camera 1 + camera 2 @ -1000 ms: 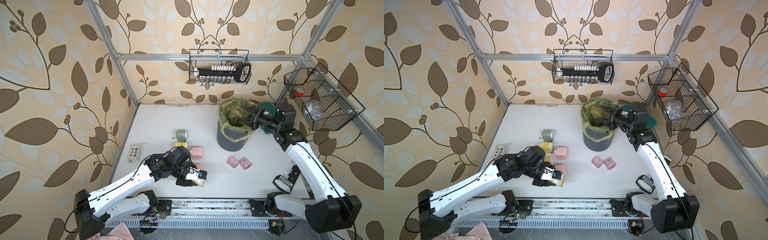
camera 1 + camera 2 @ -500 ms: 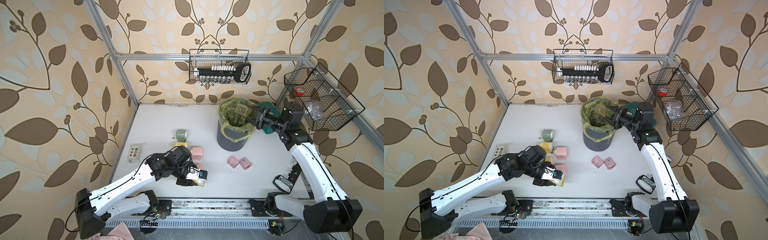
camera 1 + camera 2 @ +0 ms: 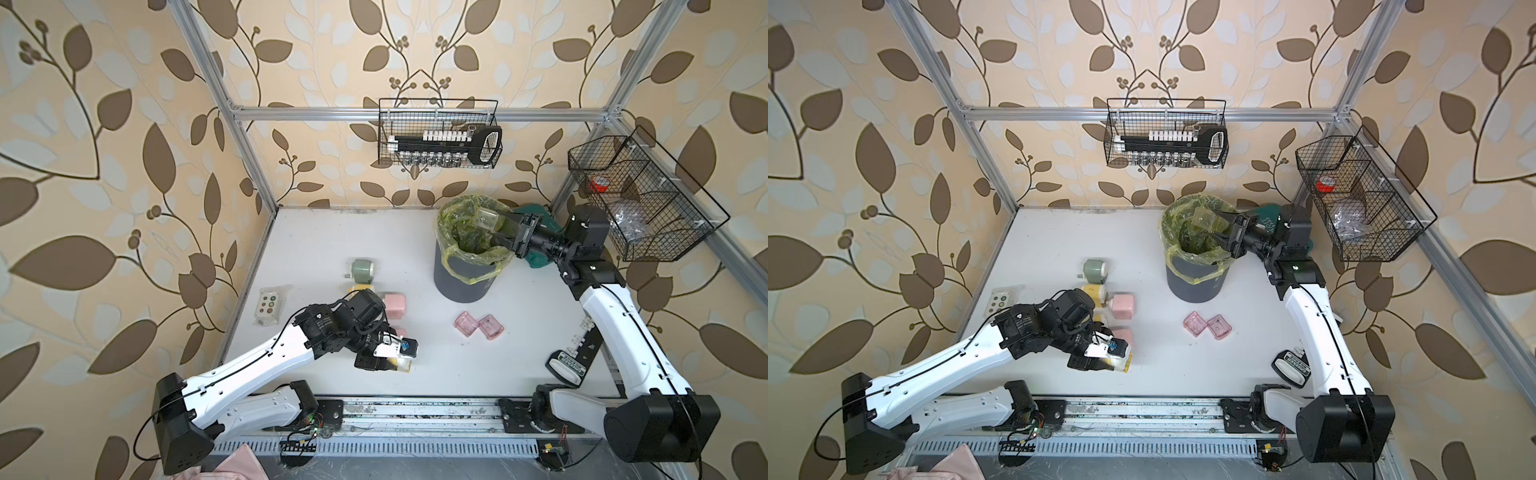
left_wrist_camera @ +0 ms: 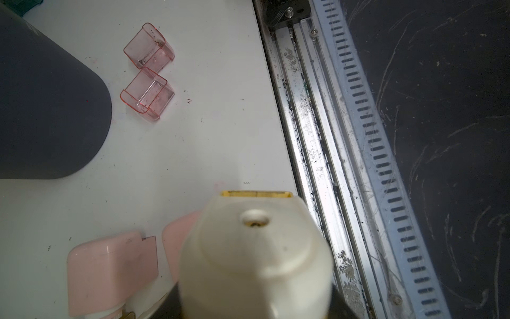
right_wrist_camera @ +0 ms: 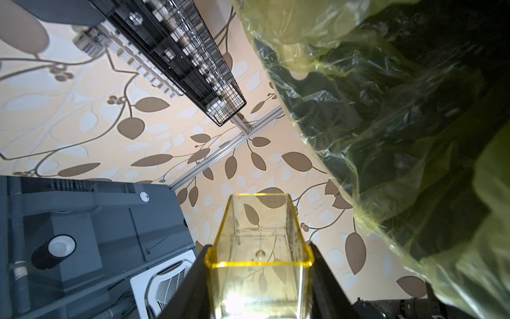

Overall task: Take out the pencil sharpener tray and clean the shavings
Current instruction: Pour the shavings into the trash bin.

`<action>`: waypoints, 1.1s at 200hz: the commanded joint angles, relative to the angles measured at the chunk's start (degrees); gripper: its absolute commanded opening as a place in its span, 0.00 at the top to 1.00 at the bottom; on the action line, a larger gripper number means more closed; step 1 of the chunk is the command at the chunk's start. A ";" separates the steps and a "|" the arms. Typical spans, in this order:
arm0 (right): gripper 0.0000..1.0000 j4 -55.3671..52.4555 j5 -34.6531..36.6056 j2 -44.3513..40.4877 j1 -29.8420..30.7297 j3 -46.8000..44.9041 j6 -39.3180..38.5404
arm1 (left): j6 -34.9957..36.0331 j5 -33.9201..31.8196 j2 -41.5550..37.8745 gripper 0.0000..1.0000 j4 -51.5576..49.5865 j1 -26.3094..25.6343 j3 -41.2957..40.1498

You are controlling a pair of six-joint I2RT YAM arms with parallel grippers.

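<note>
My right gripper (image 3: pixel 496 227) (image 5: pixel 258 245) is shut on a clear yellow tray (image 3: pixel 487 219) (image 3: pixel 1207 219) (image 5: pixel 259 218), one finger on each long side. It holds the tray over the mouth of the grey bin (image 3: pixel 463 276) with its yellow-green bag (image 3: pixel 453 226). Only fine dark specks of shavings (image 5: pixel 291 234) cling to one tray wall. My left gripper (image 3: pixel 384 362) is shut on a cream and yellow pencil sharpener (image 3: pixel 402 365) (image 3: pixel 1122 365) (image 4: pixel 256 248) at the table's front. The sharpener hides those jaws in the left wrist view.
Two clear pink trays (image 3: pixel 478 326) (image 4: pixel 147 71) lie open between the bin and the front edge. Pink sharpeners (image 3: pixel 395 305) and a green one (image 3: pixel 361 270) sit left of the middle, a button box (image 3: pixel 268 306) at the left edge. Wire baskets (image 3: pixel 438 139) (image 3: pixel 636 199) hang on the walls.
The right arm has drawn back to the right and the yellow tray has lifted a little, from deeper in the bin's mouth. The left arm and its sharpener have moved slightly to the right and back.
</note>
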 commanded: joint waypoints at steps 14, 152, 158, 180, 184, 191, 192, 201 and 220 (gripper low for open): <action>1.00 -7.27 -0.17 -0.33 -0.90 3.25 -9.16 | 1.52 1.41 -0.52 1.00 0.98 -0.26 0.94; 1.00 -14.36 -3.19 1.94 -3.70 9.21 -34.04 | 3.06 -0.41 1.79 1.00 -1.19 -0.26 4.93; 1.00 -5.92 -7.72 2.41 -4.04 7.18 -30.13 | 2.08 -0.55 2.02 1.00 -2.27 -0.26 6.37; 1.00 2.83 -0.90 -3.55 -2.90 1.94 -34.08 | 1.43 1.80 2.76 1.00 -3.53 1.09 8.63; 1.00 0.45 1.17 -4.73 -3.05 2.42 -38.56 | 1.51 1.76 2.97 1.00 -3.41 1.29 8.76; 1.00 -3.59 3.53 -6.18 -3.20 3.59 -45.68 | 1.74 1.52 3.70 1.00 -3.86 1.49 9.58; 1.00 -3.99 3.80 -6.36 -3.20 3.74 -46.43 | 1.81 1.49 3.81 1.00 -3.97 1.54 9.73; 1.00 -5.48 4.51 -7.94 -3.14 4.70 -52.37 | 2.40 1.50 5.01 1.00 -5.50 1.92 11.38; 1.00 -5.36 8.19 -12.12 -1.37 3.64 -62.26 | 3.99 3.04 6.66 1.00 -6.46 4.73 13.90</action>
